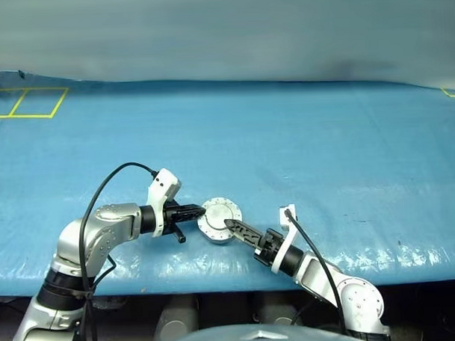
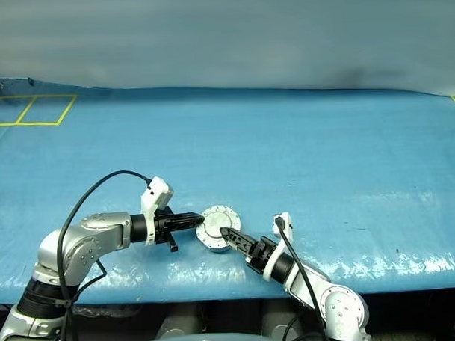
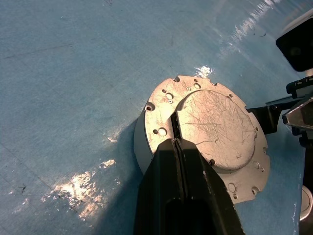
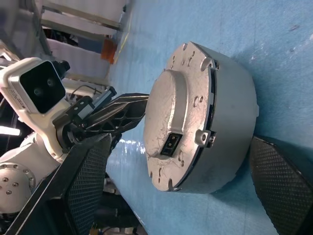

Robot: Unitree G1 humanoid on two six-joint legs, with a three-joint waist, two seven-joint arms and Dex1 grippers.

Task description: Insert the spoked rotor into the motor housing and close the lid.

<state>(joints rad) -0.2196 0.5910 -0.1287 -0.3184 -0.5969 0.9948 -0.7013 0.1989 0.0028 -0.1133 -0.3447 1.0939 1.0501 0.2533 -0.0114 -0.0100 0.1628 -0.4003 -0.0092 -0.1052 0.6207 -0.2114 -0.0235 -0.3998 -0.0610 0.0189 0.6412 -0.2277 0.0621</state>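
Metal motor housing [image 1: 219, 221], lid [image 3: 217, 128] down: rigid, smooth, likely heavy. Left gripper [image 3: 175, 142], jaws together, presses its top; right gripper [image 1: 231, 226] straddles its side wall, jaws wide.

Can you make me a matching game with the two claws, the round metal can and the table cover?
Things:
1. left claw
2. right claw
3. metal can
4. table cover

Descriptions:
A. blue
B. open wide, one finger on each side of the can
C. shut, its tip on the can's top
D. round and silver, with its lid closed

Pairs: 1-C, 2-B, 3-D, 4-A
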